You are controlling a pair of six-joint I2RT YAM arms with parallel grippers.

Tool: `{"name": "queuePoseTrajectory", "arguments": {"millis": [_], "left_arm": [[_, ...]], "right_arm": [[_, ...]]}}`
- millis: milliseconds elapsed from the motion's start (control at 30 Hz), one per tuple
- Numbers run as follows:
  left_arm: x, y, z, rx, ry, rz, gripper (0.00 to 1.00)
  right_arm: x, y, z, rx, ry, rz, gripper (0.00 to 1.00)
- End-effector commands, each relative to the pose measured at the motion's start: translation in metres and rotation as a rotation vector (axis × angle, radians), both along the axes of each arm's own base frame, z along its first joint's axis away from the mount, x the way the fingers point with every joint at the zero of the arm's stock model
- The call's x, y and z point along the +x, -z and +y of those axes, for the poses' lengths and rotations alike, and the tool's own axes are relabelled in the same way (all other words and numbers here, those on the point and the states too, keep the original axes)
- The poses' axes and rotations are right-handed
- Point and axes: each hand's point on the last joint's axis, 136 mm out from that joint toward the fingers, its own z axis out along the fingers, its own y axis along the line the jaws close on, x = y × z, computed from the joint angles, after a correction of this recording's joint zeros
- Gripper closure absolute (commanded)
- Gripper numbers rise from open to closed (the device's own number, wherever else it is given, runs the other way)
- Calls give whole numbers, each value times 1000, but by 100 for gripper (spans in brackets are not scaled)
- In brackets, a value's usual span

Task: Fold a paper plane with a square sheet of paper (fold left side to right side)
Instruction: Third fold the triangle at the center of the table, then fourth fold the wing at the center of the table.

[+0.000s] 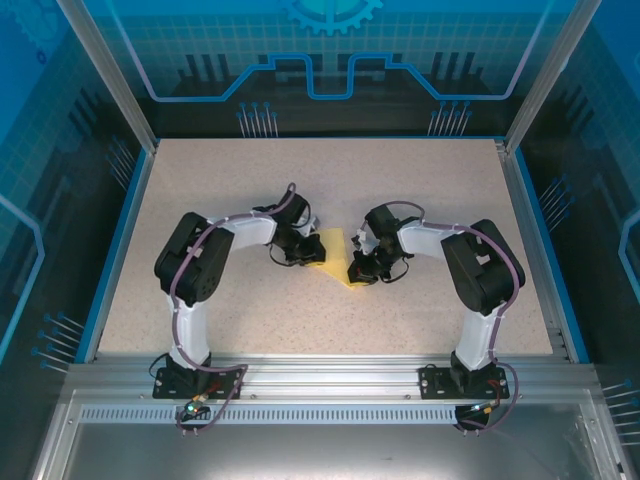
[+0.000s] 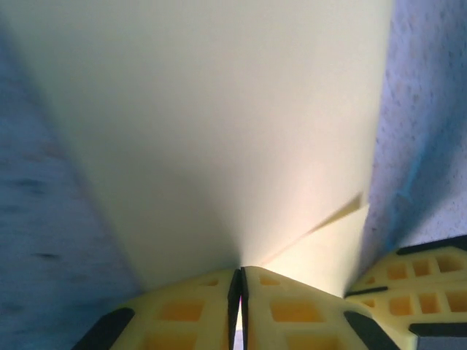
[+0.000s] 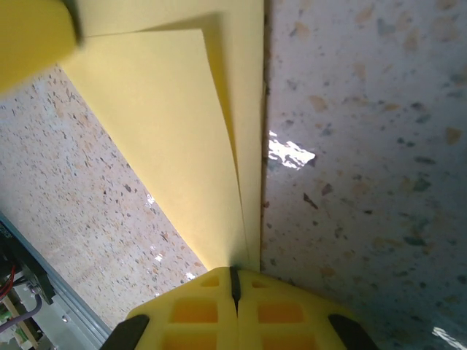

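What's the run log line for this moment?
left gripper: part open at yellow paper sheet | right gripper: shut on same sheet | state: sheet doubled over, spanning both grippers

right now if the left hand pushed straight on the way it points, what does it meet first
The yellow sheet of paper: the left hand is part open at its edge. Past the paper, the top view suggests the right hand comes next, though depth is unclear.

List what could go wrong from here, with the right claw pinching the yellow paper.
1. Only the right claw grips the thin yellow paper by a small bit; a hard pull could tear it.
2. In the right wrist view, two layers fan apart from the grip, so they may shift and skew the crease.
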Motion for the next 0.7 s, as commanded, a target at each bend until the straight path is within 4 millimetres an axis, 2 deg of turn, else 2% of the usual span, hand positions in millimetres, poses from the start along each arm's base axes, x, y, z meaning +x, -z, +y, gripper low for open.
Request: {"name": "queuePoseTrajectory", "arguments": {"millis": [0, 133, 267, 333, 467, 567, 667], "left_arm": [[13, 24, 46, 165, -50, 3, 83], [17, -3, 42, 125, -49, -49, 74], [12, -36, 47, 93, -84, -109, 58], [5, -48, 50, 80, -106, -129, 50], [-11, -66, 54, 29, -163, -155, 41], [-23, -71, 54, -28, -212, -154, 38], [-30, -71, 48, -101, -251, -152, 36]], "right_arm": [[-29, 35, -27, -153, -12, 88, 96], [-20, 20, -12, -55, -22, 35, 95], [-1, -14, 0, 62, -18, -101, 90], [6, -32, -1, 92, -23, -161, 82], [21, -59, -11, 121, -49, -272, 63], [32, -66, -14, 149, -73, -326, 51], [38, -67, 0, 216, -127, -349, 46]]}}
